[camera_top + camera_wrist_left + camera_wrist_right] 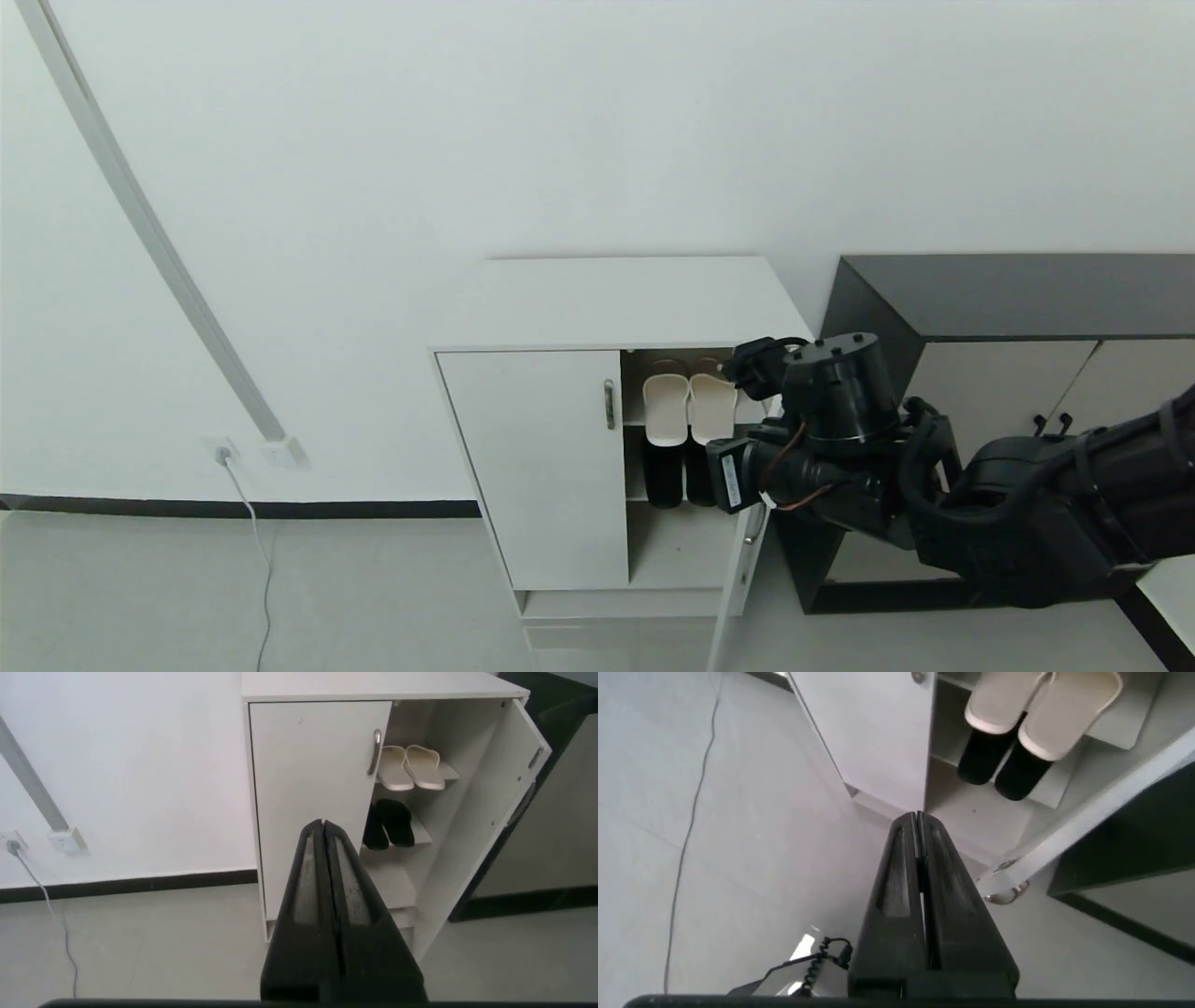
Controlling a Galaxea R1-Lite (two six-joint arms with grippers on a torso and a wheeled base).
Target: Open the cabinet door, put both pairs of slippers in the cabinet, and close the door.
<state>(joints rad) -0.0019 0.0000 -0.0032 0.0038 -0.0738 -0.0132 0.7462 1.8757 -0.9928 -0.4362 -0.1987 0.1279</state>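
Evidently only the closing remains to be done. The left tool [324,854], its fingers pressed together on nothing, is held well apart from the cabinet [318,775]. Ahead of it, the white slippers [416,765] are seen on the upper shelf and the black slippers [388,826] on the shelf below, their ends overhanging the shelf edges. The open door [1106,807] is found just beside the right tool [920,845], likewise closed and empty. If the door is swung hard, an overhanging slipper may be struck and the door stopped short. The closed tool may also slide off the door's narrow edge.
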